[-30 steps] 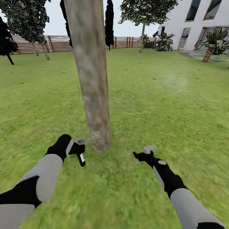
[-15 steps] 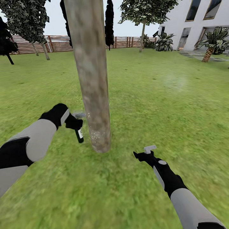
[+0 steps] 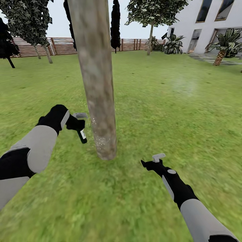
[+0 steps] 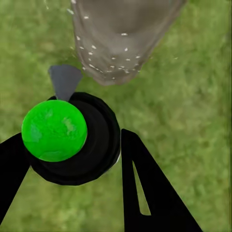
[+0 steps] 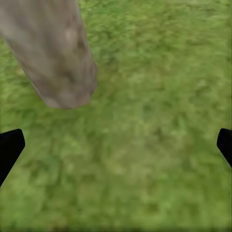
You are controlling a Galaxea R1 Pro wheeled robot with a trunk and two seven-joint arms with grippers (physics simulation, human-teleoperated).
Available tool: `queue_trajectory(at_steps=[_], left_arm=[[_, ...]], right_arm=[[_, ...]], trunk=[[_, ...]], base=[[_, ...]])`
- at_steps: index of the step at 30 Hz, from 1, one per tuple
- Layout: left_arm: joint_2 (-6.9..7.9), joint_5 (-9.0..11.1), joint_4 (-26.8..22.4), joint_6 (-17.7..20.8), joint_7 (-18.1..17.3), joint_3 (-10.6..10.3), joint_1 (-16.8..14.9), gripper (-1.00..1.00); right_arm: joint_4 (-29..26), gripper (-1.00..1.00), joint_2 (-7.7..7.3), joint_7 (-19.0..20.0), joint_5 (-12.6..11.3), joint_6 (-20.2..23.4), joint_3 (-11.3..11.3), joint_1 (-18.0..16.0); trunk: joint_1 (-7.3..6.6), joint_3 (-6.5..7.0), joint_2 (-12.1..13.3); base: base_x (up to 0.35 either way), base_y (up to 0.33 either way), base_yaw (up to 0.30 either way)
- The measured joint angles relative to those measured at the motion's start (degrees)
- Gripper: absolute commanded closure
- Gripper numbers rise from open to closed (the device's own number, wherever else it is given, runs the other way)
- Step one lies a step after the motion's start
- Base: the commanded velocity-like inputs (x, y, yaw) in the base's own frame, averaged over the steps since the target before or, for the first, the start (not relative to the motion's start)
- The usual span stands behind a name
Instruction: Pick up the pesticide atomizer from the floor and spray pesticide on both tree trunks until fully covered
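A thick, straight tree trunk (image 3: 97, 80) rises from the lawn (image 3: 174, 111) near the robot, its bark a mottled beige-grey with darker blotches and a slightly flared, rounded foot. Fine white specks dot its lower part, seen clearly in the left wrist view (image 4: 113, 58).

Just left of the trunk, the left gripper (image 3: 78, 122) has its fingers closed on the pesticide atomizer (image 3: 82, 135), a small black bottle shape with a white patch, hanging tilted below the hand, close to the bark but apart from it. From the left wrist camera the atomizer (image 4: 77, 140) looks like a round black body topped with a glossy bright green ball, a grey wedge-shaped nozzle pointing at the trunk.

To the right and nearer, the right gripper (image 3: 153, 160) hangs low above the grass with its fingers spread wide and empty.

Far off stand a brown slatted fence (image 3: 64, 45), dark narrow conifers (image 3: 115, 25), a second leafy tree (image 3: 153, 13) and a smooth white house (image 3: 205, 25).
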Motion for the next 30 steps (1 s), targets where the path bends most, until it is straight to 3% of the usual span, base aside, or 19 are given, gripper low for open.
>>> queue_trajectory(at_steps=[3, 5, 9, 13, 19, 30], left_arm=[[0.01, -0.03, -0.04, -0.60, 0.04, -0.24, 0.76, 1.00], [-0.43, 0.04, -0.20, -1.14, -0.02, -0.09, 3.70, 1.00], [-0.67, -0.03, -0.43, -1.72, -0.13, 0.11, 5.36, 1.00], [-0.81, 0.28, -4.04, -1.54, 0.00, 0.21, 5.49, 1.00], [-1.39, 0.40, -4.60, -1.49, 0.00, 0.23, 5.50, 1.00], [-1.52, 0.30, -4.57, -1.47, 0.03, 0.19, 5.50, 1.00]], right_arm=[[-0.01, -1.00, -0.02, 0.00, 0.00, 0.00, 0.00, 0.00], [-0.04, -1.00, -0.03, 0.00, 0.00, 0.00, 0.01, 0.00], [-0.08, -1.00, -0.04, 0.00, 0.00, 0.01, 0.02, 0.00], [0.14, -1.00, -0.10, 0.07, 0.04, -0.06, 0.04, 0.00], [-0.02, -1.00, -0.21, 0.00, 0.00, -0.07, -0.06, 0.00], [0.00, -1.00, -0.20, 0.00, 0.00, 0.01, -0.06, -0.01]], trunk=[[0.00, 0.00, 0.00], [0.01, -0.01, 0.01], [0.00, 0.00, 0.00], [0.00, 0.00, 0.00], [0.01, 0.00, 0.00], [0.00, 0.00, 0.00]], base=[[0.000, 0.000, 0.000], [0.000, 0.000, 0.000], [0.000, -0.082, 0.000], [0.000, -0.259, 0.000], [-0.048, -0.269, 0.024], [-0.093, -0.267, 0.259]])
